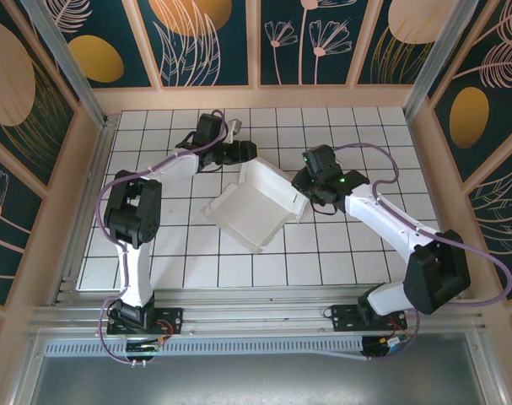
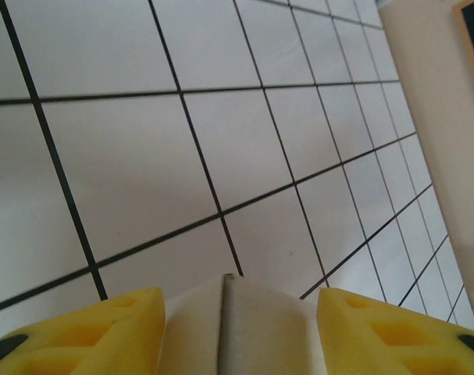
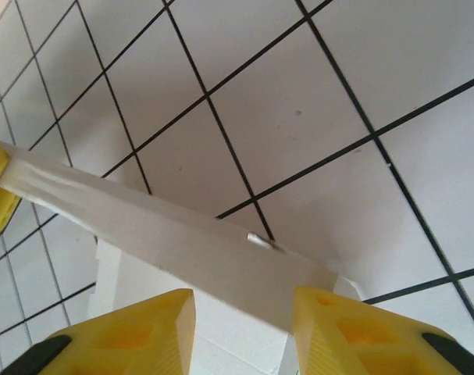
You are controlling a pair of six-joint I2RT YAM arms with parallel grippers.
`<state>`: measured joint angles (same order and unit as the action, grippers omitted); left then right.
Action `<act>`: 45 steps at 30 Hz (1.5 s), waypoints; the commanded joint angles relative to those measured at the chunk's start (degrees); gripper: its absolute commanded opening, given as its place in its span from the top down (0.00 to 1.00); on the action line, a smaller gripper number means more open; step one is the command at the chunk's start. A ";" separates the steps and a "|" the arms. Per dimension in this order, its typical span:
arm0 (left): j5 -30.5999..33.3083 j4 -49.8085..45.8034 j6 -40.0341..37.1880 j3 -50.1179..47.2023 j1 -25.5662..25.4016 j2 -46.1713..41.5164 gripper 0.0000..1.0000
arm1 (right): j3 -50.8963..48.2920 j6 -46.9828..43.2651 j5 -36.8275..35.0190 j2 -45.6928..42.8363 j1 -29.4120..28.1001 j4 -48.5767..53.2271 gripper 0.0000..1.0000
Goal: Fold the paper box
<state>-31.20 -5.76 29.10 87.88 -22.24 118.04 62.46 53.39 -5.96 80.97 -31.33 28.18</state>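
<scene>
At the middle of the white gridded table [image 1: 340, 253], the paper box [image 1: 254, 211] lay as a shallow open tray turned cornerwise to the grid, with its far and right walls standing and its near-left side lying lower. Against its far corner, the left gripper [image 1: 249, 153] reached in from the left, while the right gripper [image 1: 304, 187] met the box's right corner from the right side. Seen from the left wrist, the left gripper [image 2: 240, 336] had its yellow fingers [image 2: 104, 332] parted part-way, and a creased corner of the paper box [image 2: 237, 320] sat in the gap between them, reaching to both inner edges; whether the pads actually pressed the cardboard could not be told. Seen from the right wrist, the right gripper [image 3: 243, 332] likewise stood with its yellow fingers [image 3: 361, 336] apart, straddling a wall of the paper box [image 3: 166, 234] that ran slantwise across the view from far left to near right, lifted above the grid. Its top edge passed through the gap, yet a firm hold could not be told there either. Beyond the table, dark floral panels [image 1: 205, 38] closed the far side, and both arm bases sat at the near edge.
</scene>
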 commanded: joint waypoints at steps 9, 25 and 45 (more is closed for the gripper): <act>-0.12 -2.16 -1.78 -1.27 0.12 0.12 0.53 | 0.00 8.11 -0.56 -3.24 -4.39 3.81 0.60; -0.80 -0.31 -1.59 -4.50 0.13 -3.45 0.53 | -6.54 9.49 -0.55 -4.10 -0.31 -3.58 0.45; -1.67 1.08 -2.03 -6.57 0.12 -4.96 0.53 | -8.40 2.29 -4.98 -5.82 1.36 -9.11 0.59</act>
<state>-31.31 -4.05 28.05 82.63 -22.17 114.61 54.89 58.06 -8.36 77.17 -29.63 20.71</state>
